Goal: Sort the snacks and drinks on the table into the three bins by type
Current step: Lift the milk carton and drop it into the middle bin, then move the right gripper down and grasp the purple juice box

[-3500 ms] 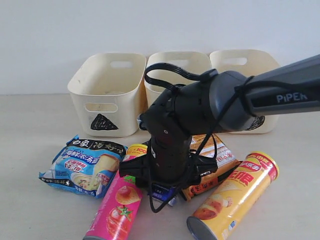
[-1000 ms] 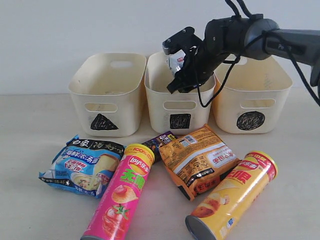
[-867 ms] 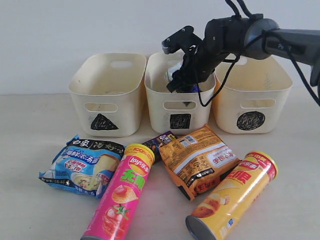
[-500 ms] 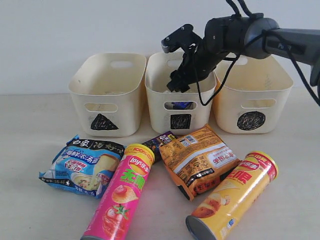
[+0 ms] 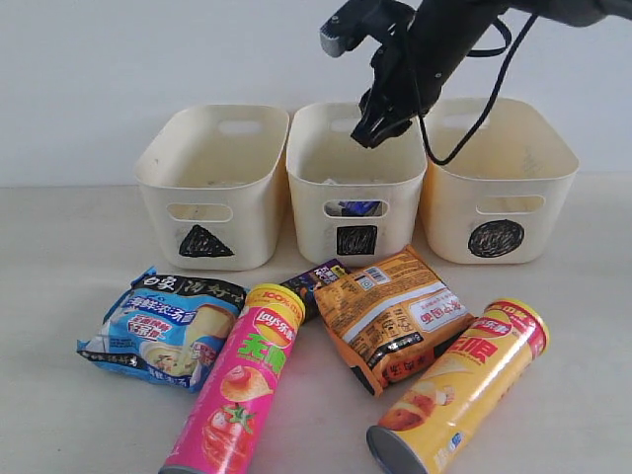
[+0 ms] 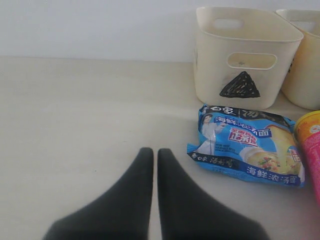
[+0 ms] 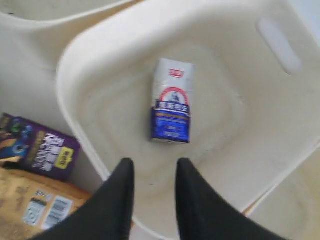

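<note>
Overhead, the right gripper [image 5: 375,126] hangs above the square bin [image 5: 306,197], the middle of three cream tubs. Its wrist view shows the two dark fingers moderately apart, with nothing between them and touching nothing. The left gripper [image 6: 152,152] has its fingers pressed together, empty, well above the table [image 6: 75,110]; the tips do not touch the surface. The table is pale beige with faint grain, and a plain white wall [image 5: 148,59] rises behind the tubs. The triangle bin [image 5: 158,173] stands left of the square one and the circle bin [image 5: 553,188] right of it, all three side by side at the back. The carton [image 7: 171,102], white above and blue below, lies flat on the floor of the square bin, beneath the right gripper and well clear of its fingertips. From outside, a bit of its blue shows through the handle slot [image 5: 355,208]. In front of the bins lie a blue-white packet [image 5: 168,326], a pink tube [image 5: 237,390] on its side, an orange packet [image 5: 390,316] and a yellow tube [image 5: 459,385] on its side. A purple pack [image 5: 316,281] sits between the pink tube's top and the orange packet. The blue-white packet lies near the left gripper, beyond its fingertips, just in front of the triangle bin.
</note>
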Available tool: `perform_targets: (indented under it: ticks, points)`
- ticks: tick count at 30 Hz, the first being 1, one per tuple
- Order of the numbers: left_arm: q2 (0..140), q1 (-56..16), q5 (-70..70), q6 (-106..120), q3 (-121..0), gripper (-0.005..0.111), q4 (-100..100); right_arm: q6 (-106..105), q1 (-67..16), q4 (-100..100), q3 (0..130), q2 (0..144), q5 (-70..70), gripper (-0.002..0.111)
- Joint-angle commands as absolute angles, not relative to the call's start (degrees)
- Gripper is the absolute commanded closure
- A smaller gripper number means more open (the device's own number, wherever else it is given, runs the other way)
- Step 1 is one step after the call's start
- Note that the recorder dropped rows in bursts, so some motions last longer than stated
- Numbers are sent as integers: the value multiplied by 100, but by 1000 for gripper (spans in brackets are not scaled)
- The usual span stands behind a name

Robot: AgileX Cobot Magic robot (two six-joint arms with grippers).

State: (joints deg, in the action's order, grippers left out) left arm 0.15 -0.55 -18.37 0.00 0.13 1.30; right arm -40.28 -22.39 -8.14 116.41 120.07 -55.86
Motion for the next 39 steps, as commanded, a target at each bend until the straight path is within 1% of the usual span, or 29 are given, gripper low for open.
perform_targets:
  ticks: [1, 3, 7, 9, 11, 12, 13, 14, 15, 16, 19, 27, 32, 39]
  points:
    - [0, -49, -1761, 0, 0, 102, 171, -5140, -2241, -1728, 11669, 11853, -6419, 108]
    - [0, -49, -1761, 0, 0, 102, 171, -5762, -2241, -2088, 11669, 11853, -6971, 108]
    - [0, -49, -1761, 0, 0, 102, 171, -6273, -2273, -2738, 11559, 11840, -6996, 108]
    - [0, -49, -1761, 0, 0, 102, 171, -6783, -2420, -2839, 11339, 11851, -6996, 108]
    - [0, -49, -1761, 0, 0, 102, 171, -7441, -2680, -2774, 10998, 11851, -6996, 102]
    - [0, -49, -1761, 0, 0, 102, 171, -7783, -2813, -2737, 10809, 11851, -6996, 88]
    - [0, -49, -1761, 0, 0, 102, 171, -7871, -2860, -2712, 10750, 11851, -6996, 78]
    - [0, -49, -1761, 0, 0, 102, 171, -7991, -2915, -2711, 10659, 11851, -6996, 56]
    - [0, -49, -1761, 0, 0, 102, 171, -8004, -2955, -2711, 10622, 11864, -6996, 41]
    - [0, -49, -1761, 0, 0, 102, 171, -7994, -2977, -2711, 10607, 11887, -6957, 35]
    - [0, -49, -1761, 0, 0, 102, 171, -8066, -3040, -2645, 10597, 12008, -6745, 35]
    - [0, -49, -1761, 0, 0, 102, 171, -8066, -3258, -1401, 10698, 12565, -6364, 35]
    - [0, -49, -1761, 0, 0, 102, 171, -8081, -3258, -1411, 11005, 12864, -6075, 35]
    - [0, -49, -1761, 0, 0, 102, 171, -8227, -3258, -1365, 11342, 13298, -6060, 35]
